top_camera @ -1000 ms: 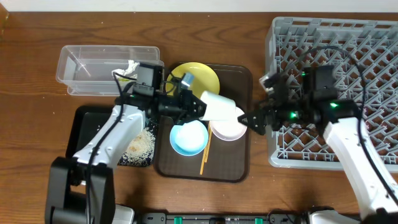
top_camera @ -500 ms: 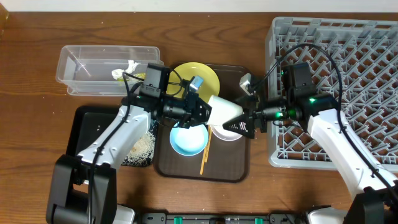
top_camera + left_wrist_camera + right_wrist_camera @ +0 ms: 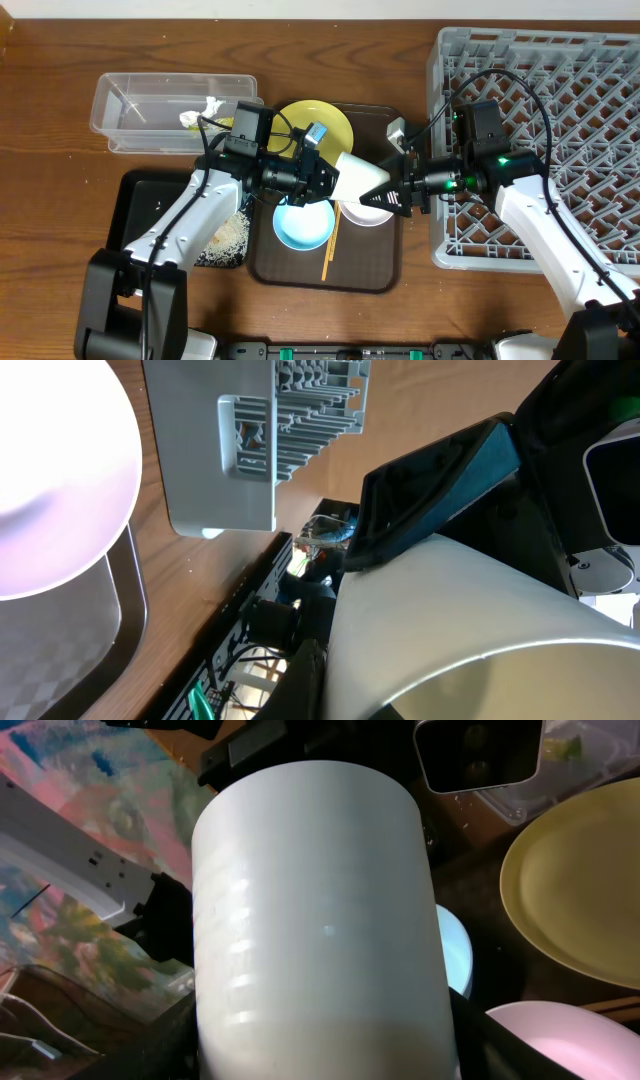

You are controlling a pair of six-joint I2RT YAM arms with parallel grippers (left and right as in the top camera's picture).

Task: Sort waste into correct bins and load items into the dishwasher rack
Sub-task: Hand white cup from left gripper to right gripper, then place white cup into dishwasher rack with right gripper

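The left gripper (image 3: 318, 180) clasps the small white cup (image 3: 357, 177) (tipped sideways); the right gripper (image 3: 393, 195) flanks its far end. Whether those jaws pinch is unclear.

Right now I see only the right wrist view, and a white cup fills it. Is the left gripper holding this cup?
Observer: Yes. In the overhead view the left gripper is shut on the white cup, at its wide end.
Operator: And where is the rack? My view does not show it.
Observer: The grey dishwasher rack stands to the right of the right gripper, by the table's right edge.
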